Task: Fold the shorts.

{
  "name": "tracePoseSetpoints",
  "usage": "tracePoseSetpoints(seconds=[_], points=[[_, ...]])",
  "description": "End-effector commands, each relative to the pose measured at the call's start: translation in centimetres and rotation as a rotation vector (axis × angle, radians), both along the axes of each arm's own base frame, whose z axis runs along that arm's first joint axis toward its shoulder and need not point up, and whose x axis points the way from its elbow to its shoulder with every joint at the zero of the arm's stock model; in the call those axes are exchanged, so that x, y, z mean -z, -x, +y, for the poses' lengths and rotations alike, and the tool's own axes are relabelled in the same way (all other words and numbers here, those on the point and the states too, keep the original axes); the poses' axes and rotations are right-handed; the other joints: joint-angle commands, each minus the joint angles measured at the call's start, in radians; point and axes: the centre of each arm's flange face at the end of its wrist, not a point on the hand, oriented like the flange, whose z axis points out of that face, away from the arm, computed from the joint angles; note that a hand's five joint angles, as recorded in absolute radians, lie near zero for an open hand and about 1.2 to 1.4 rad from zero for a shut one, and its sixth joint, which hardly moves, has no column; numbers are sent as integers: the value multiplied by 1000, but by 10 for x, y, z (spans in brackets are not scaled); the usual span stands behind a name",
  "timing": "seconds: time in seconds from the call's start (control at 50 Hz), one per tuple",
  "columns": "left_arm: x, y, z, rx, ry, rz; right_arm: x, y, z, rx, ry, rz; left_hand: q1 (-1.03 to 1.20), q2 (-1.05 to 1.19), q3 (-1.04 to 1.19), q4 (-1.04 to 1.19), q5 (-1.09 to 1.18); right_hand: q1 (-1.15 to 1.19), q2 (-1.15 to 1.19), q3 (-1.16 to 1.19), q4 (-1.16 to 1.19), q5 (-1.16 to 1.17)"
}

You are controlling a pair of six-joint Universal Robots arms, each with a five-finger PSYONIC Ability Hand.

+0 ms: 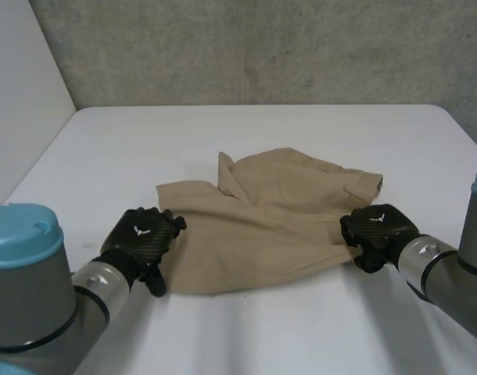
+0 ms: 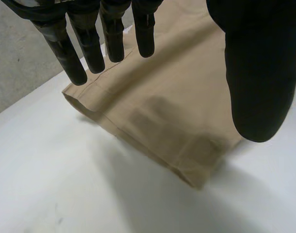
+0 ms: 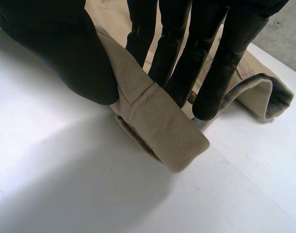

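Head view: a white table [image 1: 262,125] stands against a rough grey concrete wall [image 1: 262,47], with a pale panel [image 1: 23,86] closing the left side. Tan shorts [image 1: 262,226] lie near the middle of the table, flattened but rumpled, with one flap turned up at the far edge and a curled edge at the far right corner. The left hand [image 1: 141,234] sits at the near left edge of the shorts; the right hand [image 1: 377,228] sits at their right edge. Left wrist view: the table [image 2: 51,184] is bare and white beside a stitched hem of the shorts [image 2: 167,107], which lies flat in two layers. The left hand [image 2: 257,63] hangs over that hem with straight fingers [image 2: 70,53] spread apart from the thumb, holding nothing. Right wrist view: on the white table [image 3: 65,184], a thick ribbed band of the shorts [image 3: 157,121] is raised off the surface. The right hand [image 3: 56,48] pinches this band between its thumb and its fingers [image 3: 221,73].
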Motion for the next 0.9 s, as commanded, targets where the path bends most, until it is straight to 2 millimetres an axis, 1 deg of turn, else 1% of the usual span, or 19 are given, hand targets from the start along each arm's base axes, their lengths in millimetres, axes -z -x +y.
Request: tracePoseSetpoints(seconds=[0.02, 0.08, 0.2, 0.26, 0.32, 0.46, 0.58, 0.78, 0.86, 0.9], points=[[-3, -2, 11, -46, -44, 78, 0, 0, 0, 3, -1, -2, 47, 41, 35, 43, 48, 437, 219, 215, 205, 239], [0, 1, 13, -36, -53, 74, 0, 1, -1, 10, -2, -4, 47, 41, 35, 43, 49, 437, 219, 215, 205, 239], [21, 6, 15, -16, -100, 40, 0, 1, -1, 28, -15, -28, 103, 96, 90, 99, 104, 437, 219, 215, 205, 239], [29, 8, 11, -29, -106, 24, 0, 2, -1, 37, -22, -40, 173, 167, 161, 169, 174, 437, 219, 215, 205, 239], [33, 9, 6, -48, -102, 15, 0, 2, -1, 38, -24, -41, 244, 237, 231, 240, 245, 437, 219, 215, 205, 239], [37, 11, 0, -56, -96, 13, 1, 2, -1, 36, -28, -43, 250, 243, 237, 246, 251, 437, 219, 215, 205, 239], [41, 14, -4, -57, -84, 20, 0, 1, -1, 39, -28, -48, 311, 305, 299, 307, 313, 437, 219, 215, 205, 239], [45, 20, -15, -58, -72, 26, 0, 2, -2, 41, -24, -48, 576, 569, 563, 571, 577, 437, 219, 215, 205, 239], [44, 22, -19, -54, -61, 28, -1, 2, -3, 44, -19, -51, 737, 730, 724, 733, 738, 437, 219, 215, 205, 239], [42, 24, -22, -51, -47, 27, -1, 2, -3, 44, -19, -51, 889, 883, 877, 885, 890, 437, 219, 215, 205, 239]])
